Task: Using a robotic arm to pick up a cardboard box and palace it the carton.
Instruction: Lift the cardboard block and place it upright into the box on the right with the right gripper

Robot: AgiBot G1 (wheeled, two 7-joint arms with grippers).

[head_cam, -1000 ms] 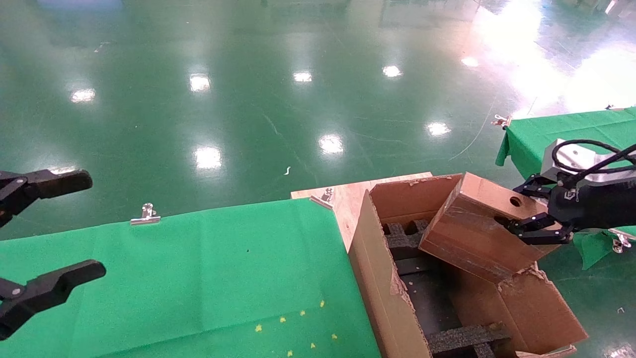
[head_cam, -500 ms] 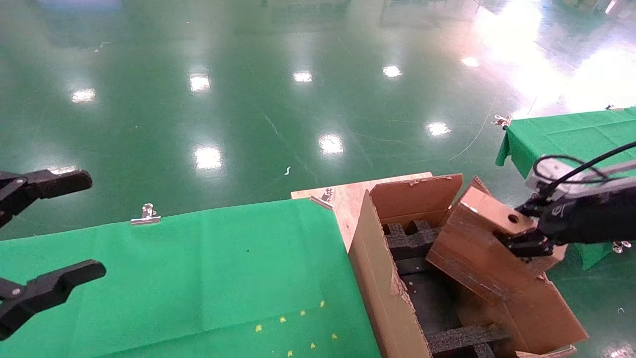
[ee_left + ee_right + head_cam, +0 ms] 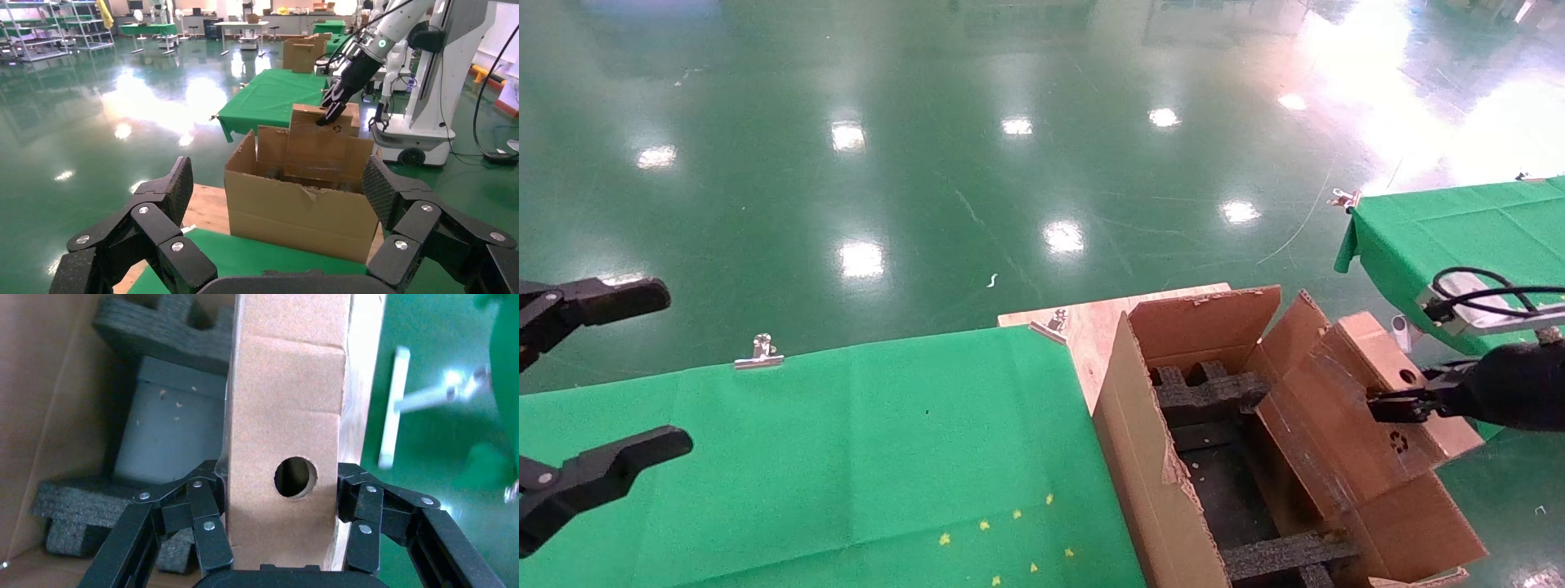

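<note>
The small brown cardboard box (image 3: 1336, 425) with a round hole stands tilted in the large carton (image 3: 1144, 465), its lower end inside along the carton's right wall and its upper end above the right flap. My right gripper (image 3: 1397, 402) is shut on the box's upper end, one finger on each side beside the hole (image 3: 295, 476). In the left wrist view the white robotic arm (image 3: 392, 27) with a green ring light holds the box (image 3: 321, 138) over the carton (image 3: 300, 214). My left gripper (image 3: 674, 367) is open and empty at the far left.
Black foam inserts (image 3: 1209, 392) and a grey block (image 3: 165, 422) lie in the carton. The carton stands on a wooden board (image 3: 1091, 318) beside a green-clothed table (image 3: 805, 457) with metal clips (image 3: 758, 353). A second green table (image 3: 1442, 220) is on the right.
My right gripper has moved right and down with the box. The box has swung from lying across the carton's opening to leaning along its right wall. The left arm has not moved.
</note>
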